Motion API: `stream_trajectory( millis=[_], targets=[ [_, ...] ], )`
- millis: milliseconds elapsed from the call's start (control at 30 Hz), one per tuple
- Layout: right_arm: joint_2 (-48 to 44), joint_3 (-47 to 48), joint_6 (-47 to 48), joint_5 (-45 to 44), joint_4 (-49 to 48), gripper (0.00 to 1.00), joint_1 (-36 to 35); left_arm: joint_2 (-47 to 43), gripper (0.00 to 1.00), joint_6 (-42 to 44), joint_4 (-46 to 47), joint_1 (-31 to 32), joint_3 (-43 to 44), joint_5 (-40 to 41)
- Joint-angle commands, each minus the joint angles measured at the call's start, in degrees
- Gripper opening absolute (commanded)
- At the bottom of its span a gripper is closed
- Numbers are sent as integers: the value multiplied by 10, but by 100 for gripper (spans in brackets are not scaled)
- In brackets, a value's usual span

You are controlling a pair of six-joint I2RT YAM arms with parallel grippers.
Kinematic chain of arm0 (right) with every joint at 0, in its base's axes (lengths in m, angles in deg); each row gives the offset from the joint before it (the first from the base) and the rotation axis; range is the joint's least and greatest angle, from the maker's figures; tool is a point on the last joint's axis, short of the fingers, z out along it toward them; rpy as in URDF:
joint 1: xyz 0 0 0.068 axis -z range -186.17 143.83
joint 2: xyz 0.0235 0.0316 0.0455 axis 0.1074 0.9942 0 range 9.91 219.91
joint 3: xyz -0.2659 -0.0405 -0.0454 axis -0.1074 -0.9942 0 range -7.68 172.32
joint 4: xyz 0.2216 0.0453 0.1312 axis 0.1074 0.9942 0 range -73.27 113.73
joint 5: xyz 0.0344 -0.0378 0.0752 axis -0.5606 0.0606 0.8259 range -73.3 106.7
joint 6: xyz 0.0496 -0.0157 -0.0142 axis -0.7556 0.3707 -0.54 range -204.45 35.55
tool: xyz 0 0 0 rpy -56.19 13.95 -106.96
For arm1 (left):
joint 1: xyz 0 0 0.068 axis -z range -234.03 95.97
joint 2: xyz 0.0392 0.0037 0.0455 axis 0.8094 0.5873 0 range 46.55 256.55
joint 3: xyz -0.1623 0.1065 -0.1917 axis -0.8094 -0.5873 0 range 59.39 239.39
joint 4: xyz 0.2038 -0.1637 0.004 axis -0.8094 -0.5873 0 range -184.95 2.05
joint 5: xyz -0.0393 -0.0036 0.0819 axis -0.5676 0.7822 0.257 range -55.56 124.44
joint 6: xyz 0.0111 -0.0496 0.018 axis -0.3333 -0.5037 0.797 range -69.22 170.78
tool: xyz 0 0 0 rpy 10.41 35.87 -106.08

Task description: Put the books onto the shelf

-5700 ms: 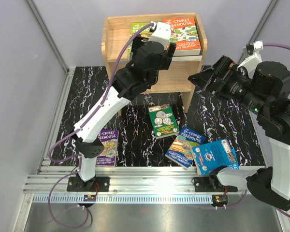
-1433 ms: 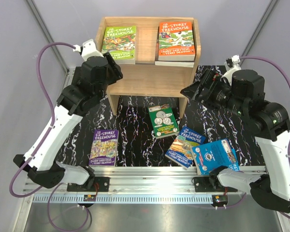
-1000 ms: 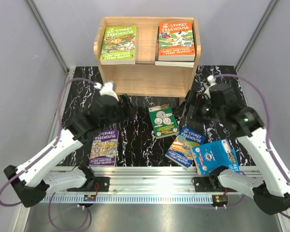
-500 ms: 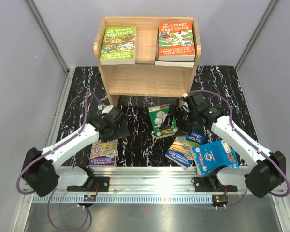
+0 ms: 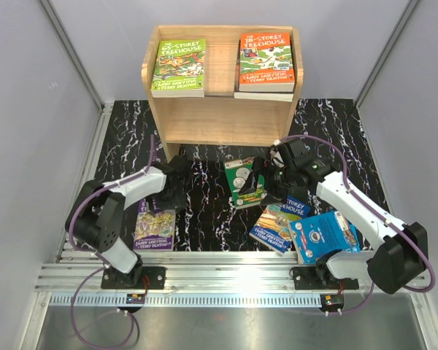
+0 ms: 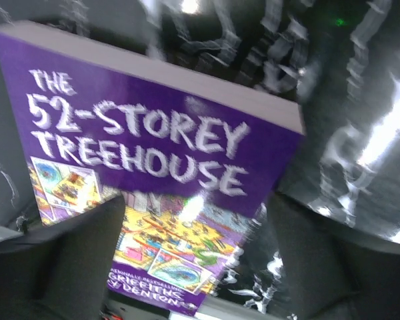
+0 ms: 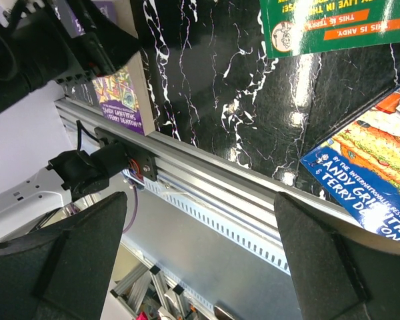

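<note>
Three books lie flat on the top tier of the wooden shelf (image 5: 219,117): a green one (image 5: 179,65) and an orange one (image 5: 266,62) on top of another. On the black table lie a purple book (image 5: 155,227), a green coin-cover book (image 5: 242,182), a blue Treehouse book (image 5: 276,222) and a bright blue book (image 5: 325,235). My left gripper (image 5: 177,189) hangs open low over the purple book's far end. In the left wrist view the purple book (image 6: 153,160) fills the frame, its lower corner between the spread fingers of that gripper (image 6: 197,260). My right gripper (image 5: 263,184) is open beside the green coin book, holding nothing.
In the right wrist view, the right gripper (image 7: 200,260) looks toward the near aluminium rail (image 7: 240,193), with the green book's (image 7: 327,27) edge above, the blue book (image 7: 373,173) at the right, and the purple book (image 7: 123,87) and left arm (image 7: 40,47) at the left. The shelf's lower tier (image 5: 219,130) is bare.
Both arms have dropped towards the table and folded in. The left gripper moved over the purple book's far end; the right one stopped above the table near the green coin book.
</note>
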Motion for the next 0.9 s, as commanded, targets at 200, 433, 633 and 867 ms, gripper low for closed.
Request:
stream_trajectory(
  millis=[200,433,633,867],
  targets=[
    [-14,22,9,-9,13,100,-2,-32,39,57,134,-121,-113,-113],
    [6,31,16,-12,13,100,-2,-40,0,81,157,-132,-103,-186],
    [14,26,18,-16,2,100,-2,-103,0,4,153,-73,-73,-270],
    [26,14,20,-17,-13,100,-2,-86,0,-103,181,69,24,-311]
  ],
)
